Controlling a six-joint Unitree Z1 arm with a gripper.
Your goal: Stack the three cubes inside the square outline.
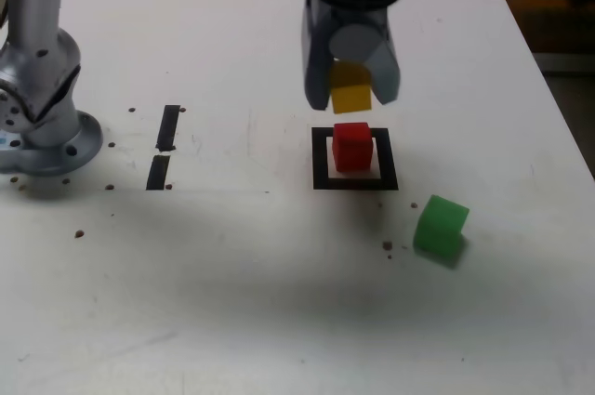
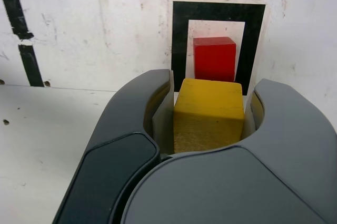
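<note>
My gripper [image 1: 352, 98] hangs above the table, shut on the yellow cube [image 1: 351, 96], which shows close up between the grey fingers [image 2: 131, 113] in the wrist view as the yellow cube [image 2: 208, 114]. Just below it, with a small gap, the red cube [image 1: 352, 146] sits inside the black square outline [image 1: 321, 158]. The wrist view shows the red cube [image 2: 214, 58] in the pale centre of the square outline [image 2: 179, 39]. The green cube [image 1: 440, 225] lies tilted on the table, toward the exterior view's right and nearer the camera than the outline.
Two short black tape strips [image 1: 168, 127] lie on the white table at the exterior view's left, also seen as strips [image 2: 15, 8] in the wrist view. The arm's metal base [image 1: 42, 125] stands at the far left. The table's right edge [image 1: 548, 88] drops off to darker floor.
</note>
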